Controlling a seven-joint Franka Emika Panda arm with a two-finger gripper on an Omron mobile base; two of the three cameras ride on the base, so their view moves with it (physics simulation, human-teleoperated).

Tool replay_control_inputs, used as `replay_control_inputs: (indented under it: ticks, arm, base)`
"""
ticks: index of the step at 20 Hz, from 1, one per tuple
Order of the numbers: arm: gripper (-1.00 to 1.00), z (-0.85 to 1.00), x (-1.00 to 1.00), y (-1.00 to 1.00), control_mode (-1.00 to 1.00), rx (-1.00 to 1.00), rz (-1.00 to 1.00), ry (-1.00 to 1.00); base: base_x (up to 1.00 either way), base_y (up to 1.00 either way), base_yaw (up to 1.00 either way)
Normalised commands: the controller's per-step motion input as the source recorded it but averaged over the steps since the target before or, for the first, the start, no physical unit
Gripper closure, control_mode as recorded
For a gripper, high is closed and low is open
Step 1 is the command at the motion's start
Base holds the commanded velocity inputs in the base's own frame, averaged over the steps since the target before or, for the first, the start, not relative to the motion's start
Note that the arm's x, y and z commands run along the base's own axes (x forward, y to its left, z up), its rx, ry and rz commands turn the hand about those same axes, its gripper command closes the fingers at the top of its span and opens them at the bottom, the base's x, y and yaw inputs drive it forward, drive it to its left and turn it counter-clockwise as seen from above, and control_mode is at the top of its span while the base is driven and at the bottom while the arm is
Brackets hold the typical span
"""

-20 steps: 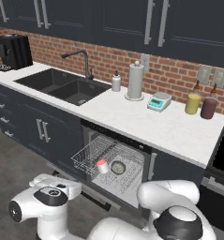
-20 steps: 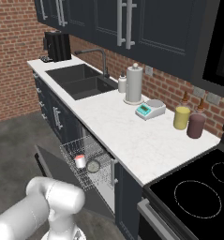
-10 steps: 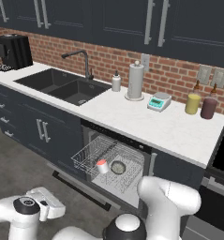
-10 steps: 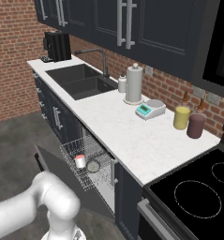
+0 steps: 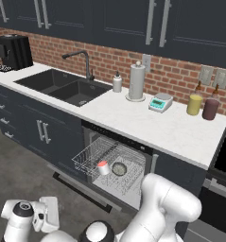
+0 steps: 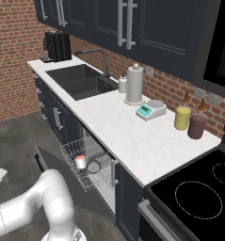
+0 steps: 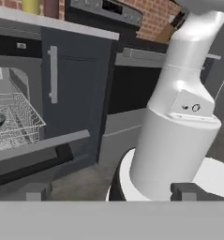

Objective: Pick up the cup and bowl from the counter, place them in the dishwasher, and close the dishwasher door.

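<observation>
Down low now, the white arm's 2-finger gripper [image 7: 111, 191] hangs near the floor with its jaws spread wide and nothing between them, 2 grey fingertips [image 7: 37, 191] poking up in the hand view. Ahead of it the flat dark navy-black dishwasher door [image 7: 36, 152] hangs partly open, slanting up and outward, its long edge running across the front of the built-in dishwasher [image 5: 115, 165]. Inside, the silver wire rack [image 5: 93, 158] is pulled out over the door. In the rack sits the small short white cup [image 5: 103, 168], red-salmon showing at its mouth; which way it tips I can't make out. Just beside it, to the right, rests the shallow round dark grey metallic bowl [image 5: 119, 168], mouth upward. Above stretches the long white speckled counter [image 5: 147, 125].
</observation>
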Motion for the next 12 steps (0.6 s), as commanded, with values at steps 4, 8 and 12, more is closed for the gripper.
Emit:
replay_control_inputs:
  ticks: [4,8,12]
  arm:
    - [-1.0,-0.87,0.0,-0.31,-1.0,-0.06,0.13,-0.26]
    - [-1.0,-0.75,0.17,-0.53,-1.0,-0.05,0.25,-0.11]
    - [-1.0,-0.73,0.33,-0.32,-1.0,-0.01,0.17,-0.17]
  base:
    - [0.0,0.0,0.0]
    - [0.0,0.0,0.0]
    - [0.0,0.0,0.0]
